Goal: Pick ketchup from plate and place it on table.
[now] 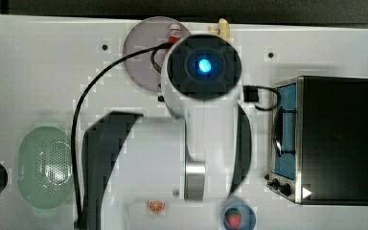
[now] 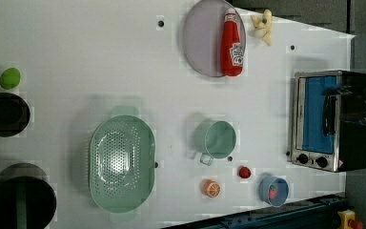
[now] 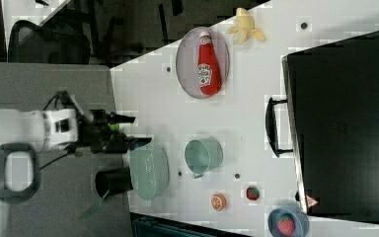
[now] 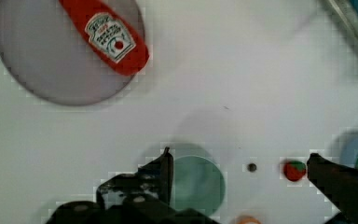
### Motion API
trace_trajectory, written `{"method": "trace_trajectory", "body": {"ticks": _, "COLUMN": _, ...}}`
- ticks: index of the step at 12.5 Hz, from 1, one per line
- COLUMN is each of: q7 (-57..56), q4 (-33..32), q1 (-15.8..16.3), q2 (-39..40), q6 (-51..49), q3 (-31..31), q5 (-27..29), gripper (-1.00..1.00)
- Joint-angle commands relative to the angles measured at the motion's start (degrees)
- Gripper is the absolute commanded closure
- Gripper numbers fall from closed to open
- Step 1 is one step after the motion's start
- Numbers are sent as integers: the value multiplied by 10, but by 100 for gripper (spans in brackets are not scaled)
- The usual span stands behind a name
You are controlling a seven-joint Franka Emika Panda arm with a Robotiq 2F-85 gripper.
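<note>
Wrist view shows the gripper (image 4: pixel 237 161) with its two dark fingers spread fully apart and nothing between them; it hangs clear above the table (image 4: pixel 242 84), over a green cup (image 4: pixel 198 182) and a loose strawberry (image 4: pixel 293 170).

Step in hand, by my judgement: the approach. No grasp has begun. The ketchup (image 2: pixel 232 43) lies on its side on the plate (image 2: pixel 202 38), along the edge nearer the left view's right, cap toward the table's far edge. The plate sits at that far edge, just beside a banana (image 2: pixel 263 26).

Arm pose: in the right view the gripper (image 3: pixel 138 131) is carried high, well apart from the bottle (image 3: pixel 208 64), fingers pointing toward the tabletop. In the top view the arm's body covers much of the bottle, leaving the bottle's cap (image 1: pixel 174 29) exposed.

Next move, as judged: travel over the plate, align the open fingers across the bottle's narrow width, descend around its body, then close. Risk: the bottle may roll if nudged off centre.
</note>
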Motion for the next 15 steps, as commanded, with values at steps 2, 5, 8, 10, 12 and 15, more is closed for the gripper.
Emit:
{"method": "trace_trajectory", "body": {"ticks": 2, "q7": -80, "q4": 7, "q1": 1, "q2": 59, "q6": 70, "q3": 6, "q5": 4, "gripper": -100}}
{"method": "trace_trajectory", "body": {"ticks": 5, "q7": -144, "q4": 17, "q1": 2, "q2": 114, "q6": 113, "q3": 8, "q5": 4, "gripper": -100}}
{"method": "trace_trajectory", "body": {"ticks": 8, "q7": -207, "q4": 38, "q1": 3, "q2": 168, "q6": 137, "q3": 8, "q5": 3, "gripper": -100}}
{"method": "trace_trajectory", "body": {"ticks": 10, "q7": -265, "q4": 60, "q1": 5, "q2": 204, "q6": 157, "q3": 9, "q5": 3, "gripper": -100}}
{"method": "trace_trajectory", "body": {"ticks": 12, "q7": -306, "q4": 83, "q1": 6, "q2": 243, "q6": 171, "q3": 8, "q5": 3, "gripper": -100}}
{"method": "trace_trajectory", "body": {"ticks": 15, "q7": -329, "q4": 116, "q1": 9, "q2": 299, "q6": 183, "q3": 9, "q5": 3, "gripper": -100}}
